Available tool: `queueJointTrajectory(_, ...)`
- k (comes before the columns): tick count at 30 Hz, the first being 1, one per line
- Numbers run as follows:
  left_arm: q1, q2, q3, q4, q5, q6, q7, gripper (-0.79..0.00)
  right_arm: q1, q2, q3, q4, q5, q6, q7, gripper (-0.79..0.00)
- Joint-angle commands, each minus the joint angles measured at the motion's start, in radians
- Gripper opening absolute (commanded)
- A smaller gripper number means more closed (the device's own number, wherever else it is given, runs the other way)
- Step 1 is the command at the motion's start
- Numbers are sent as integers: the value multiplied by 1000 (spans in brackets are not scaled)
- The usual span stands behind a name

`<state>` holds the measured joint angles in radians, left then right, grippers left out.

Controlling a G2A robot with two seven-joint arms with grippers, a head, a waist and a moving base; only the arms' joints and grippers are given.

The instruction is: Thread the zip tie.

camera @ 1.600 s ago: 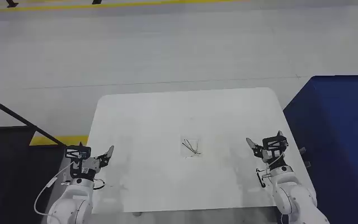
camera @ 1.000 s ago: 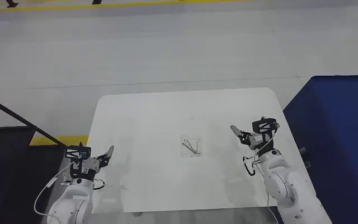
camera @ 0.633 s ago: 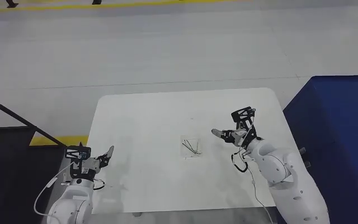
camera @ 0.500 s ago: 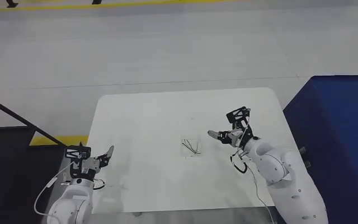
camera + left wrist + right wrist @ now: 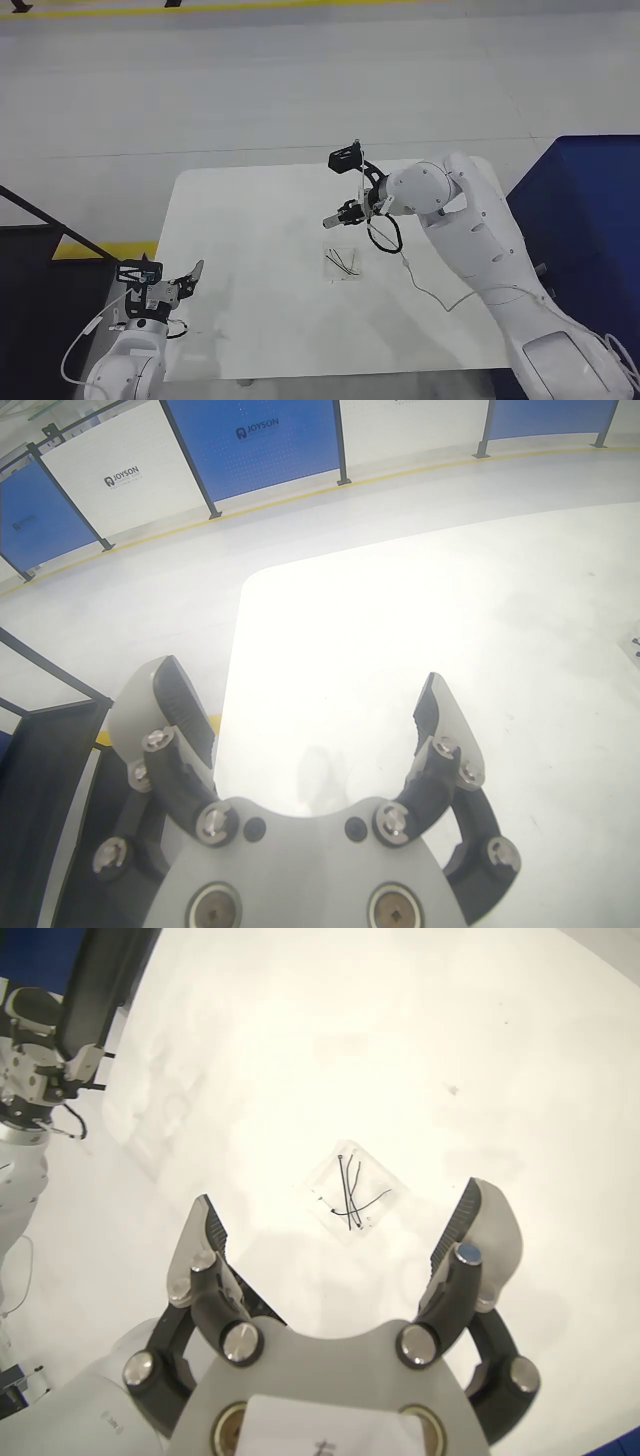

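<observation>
Over table (image 5: 250,220), near zip ties (image 5: 345,1193), right gripper (image 5: 338,1192): fingers (image 5: 457,1223) wide apart, empty. Left gripper (image 5: 299,670) at table edge: same.

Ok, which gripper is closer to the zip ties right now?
Right. The right gripper hangs open just beyond the zip ties, above the table; the left gripper sits open far off at the table's near left corner.

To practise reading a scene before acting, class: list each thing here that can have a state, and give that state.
Zip ties: loose, crossed, none looped, lying in the tray.
Tray: flat on the table.
Left gripper: open, empty.
Right gripper: open, empty, above the table.
</observation>
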<state>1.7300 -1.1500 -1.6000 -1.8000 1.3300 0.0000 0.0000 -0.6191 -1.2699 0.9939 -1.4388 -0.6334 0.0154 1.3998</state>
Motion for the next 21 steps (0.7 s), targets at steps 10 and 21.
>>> queueJointTrajectory(10,0,0,0,0,0,0,0,0,32,-5,-21,92,66,-47,98,0)
queueJointTrajectory(21,0,0,0,0,0,0,0,0,323,-52,-465,383,358,2,136,0)
